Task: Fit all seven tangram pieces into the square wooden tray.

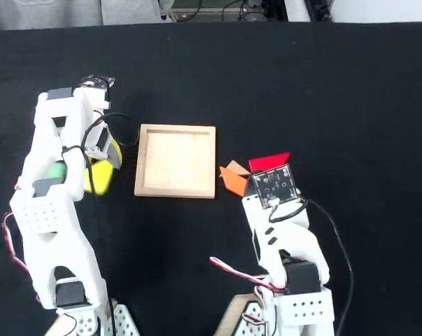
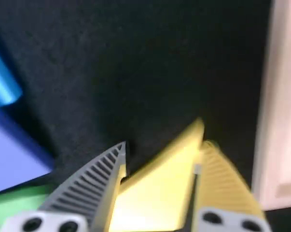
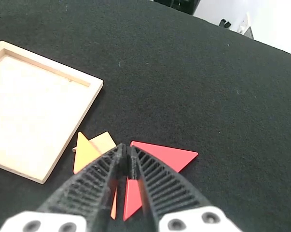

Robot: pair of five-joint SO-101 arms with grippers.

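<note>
The square wooden tray (image 1: 176, 131) lies empty at the table's middle. My left gripper (image 2: 164, 146) hangs just left of the tray, partly open around a yellow tangram piece (image 2: 157, 188) that stands tilted between its fingers. That yellow piece (image 1: 101, 175) sits beside a green piece (image 1: 55, 169) under the left arm. A light blue piece (image 2: 1, 84) and a violet-blue piece (image 2: 12, 152) lie close by. My right gripper (image 3: 125, 148) is shut and holds nothing, just over a red triangle (image 3: 162, 157). An orange piece (image 3: 85, 153) and a tan piece (image 3: 104, 142) lie between it and the tray (image 3: 20, 164).
A black cloth covers the table. The red triangle (image 1: 269, 162) and orange pieces (image 1: 233, 179) sit right of the tray. Cables trail from both arms. Open cloth stretches beyond the tray toward the back and far right.
</note>
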